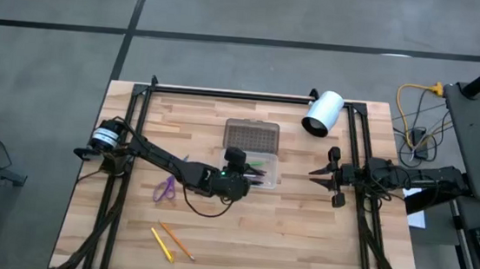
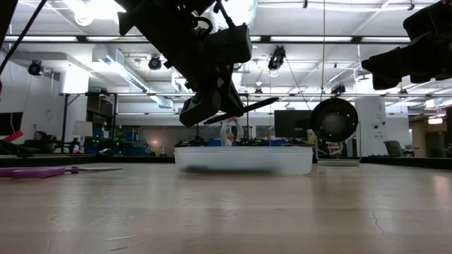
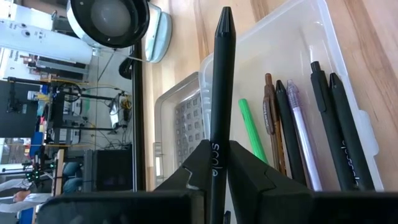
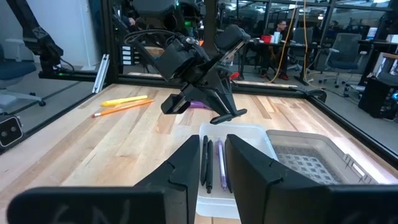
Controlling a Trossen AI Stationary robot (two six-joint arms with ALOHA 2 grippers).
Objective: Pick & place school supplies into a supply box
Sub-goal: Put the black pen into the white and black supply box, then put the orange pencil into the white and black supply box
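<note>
The big wooden table [image 1: 240, 230] holds everything. A dark metal frame [image 1: 226, 92] runs along its far edge and down both sides.

The left arm reaches far across the table, and the left gripper [image 1: 258, 178] hangs over the open tray of the supply box [image 1: 273, 174]. Its fingers [image 3: 245, 165] are squeezed tight on a black pen [image 3: 219, 112]. In the low view the pen [image 2: 244, 109] is up in the air above the box [image 2: 244, 159], tilted a bit, not touching it.

The right arm waits at the right side of the table. The right gripper [image 1: 322, 175] is high above the table, well to the right of the box, and its fingers [image 4: 180, 165] are spread apart with nothing between them.

A white cylinder [image 1: 322, 113] lies on its side near the far right corner, well apart from the box.

The box sits in the middle of the table. Its grey dotted lid [image 1: 251, 135] is flipped open on the far side. Inside the tray lie a green pen [image 3: 252, 134], a brown one [image 3: 271, 118], a pinkish one [image 3: 300, 127] and some black ones [image 3: 333, 130], side by side.

Purple scissors [image 1: 164, 190] lie on the table beside the left arm. A yellow pencil [image 1: 162, 243] and an orange pencil [image 1: 176, 242] lie close together near the front edge, well apart from the box.
</note>
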